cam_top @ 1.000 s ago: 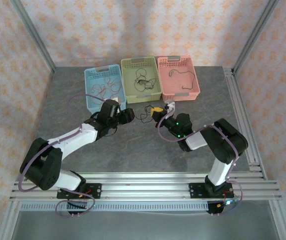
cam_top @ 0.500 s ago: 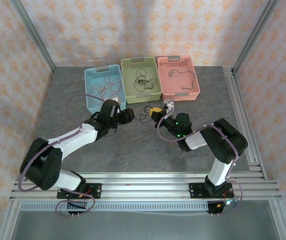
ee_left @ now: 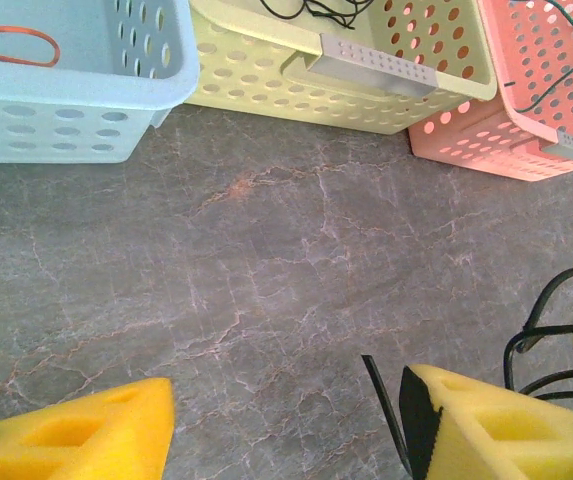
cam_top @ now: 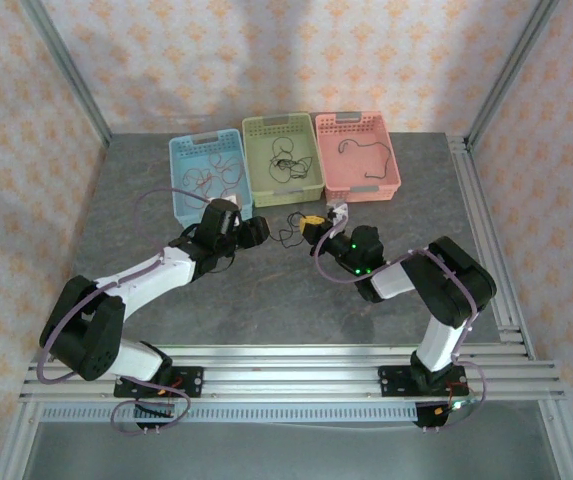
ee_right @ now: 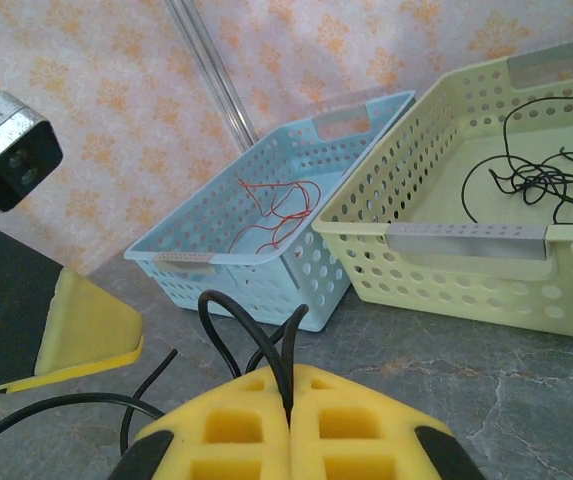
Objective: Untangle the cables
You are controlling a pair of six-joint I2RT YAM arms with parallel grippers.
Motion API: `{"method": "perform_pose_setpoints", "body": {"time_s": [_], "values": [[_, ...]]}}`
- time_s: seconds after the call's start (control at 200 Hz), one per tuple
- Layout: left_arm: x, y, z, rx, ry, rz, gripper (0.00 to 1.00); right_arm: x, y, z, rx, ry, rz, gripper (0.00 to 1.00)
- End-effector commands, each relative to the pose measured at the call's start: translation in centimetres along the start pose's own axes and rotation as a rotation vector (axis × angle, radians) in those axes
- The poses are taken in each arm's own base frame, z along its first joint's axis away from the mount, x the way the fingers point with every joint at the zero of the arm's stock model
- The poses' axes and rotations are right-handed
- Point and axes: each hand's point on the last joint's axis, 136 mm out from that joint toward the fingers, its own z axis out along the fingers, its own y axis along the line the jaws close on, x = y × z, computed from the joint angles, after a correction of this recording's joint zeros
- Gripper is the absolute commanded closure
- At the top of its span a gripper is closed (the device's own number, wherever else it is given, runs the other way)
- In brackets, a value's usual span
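At the far left of the row of 3 baskets, the blue basket (cam_top: 178,175) holds thin red cables (ee_right: 278,212), apparently sorted there by colour. Just in front of its near right corner, the left gripper (ee_left: 288,400) hangs low over the table (ee_left: 266,250). Its yellow fingers (ee_left: 76,440) are well apart with nothing between them. I judge it is poised to take a strand from the knot beside it.

Next to the right, between the 2 arms, a tangled black cable (cam_top: 288,230) is held up above the table just in front of the green basket (cam_top: 286,192). The right gripper (ee_right: 288,385) has its pads (ee_right: 236,440) pressed together on this cable, with 2 loops standing up out of the seam. That probably pins the bundle so the other arm can draw a strand free.

The green basket holds a loose knot of black cables (ee_right: 546,170). At the far right, the pink basket (cam_top: 371,192) holds 1 longer dark cable (cam_top: 350,143).

The green basket's near wall stands close behind the knot, leaving little room to pull strands away from the arms, and sideways looks freer. The 2 grippers are close together and could knock into each other.
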Motion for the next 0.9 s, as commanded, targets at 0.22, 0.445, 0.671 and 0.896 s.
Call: {"method": "perform_pose_setpoints", "body": {"time_s": [0.22, 0.445, 0.671, 0.896], "values": [[-0.93, -0.33, -0.43, 0.004, -0.039, -0.009, 0.39, -1.00, 1.10, 0.63, -0.041, -0.021, -0.024, 1.00], [-0.89, -0.32, -0.41, 0.003, -0.038, -0.009, 0.39, -1.01, 1.02, 0.62, -0.034, -0.022, -0.029, 1.00], [-0.83, -0.28, -0.33, 0.001, -0.036, -0.009, 0.39, -1.07, 1.03, 0.59, -0.031, -0.024, -0.035, 1.00], [-0.82, -0.35, -0.29, 0.005, -0.033, -0.007, 0.45, -1.43, 0.65, 0.33, -0.003, -0.041, -0.050, 1.00]]}}
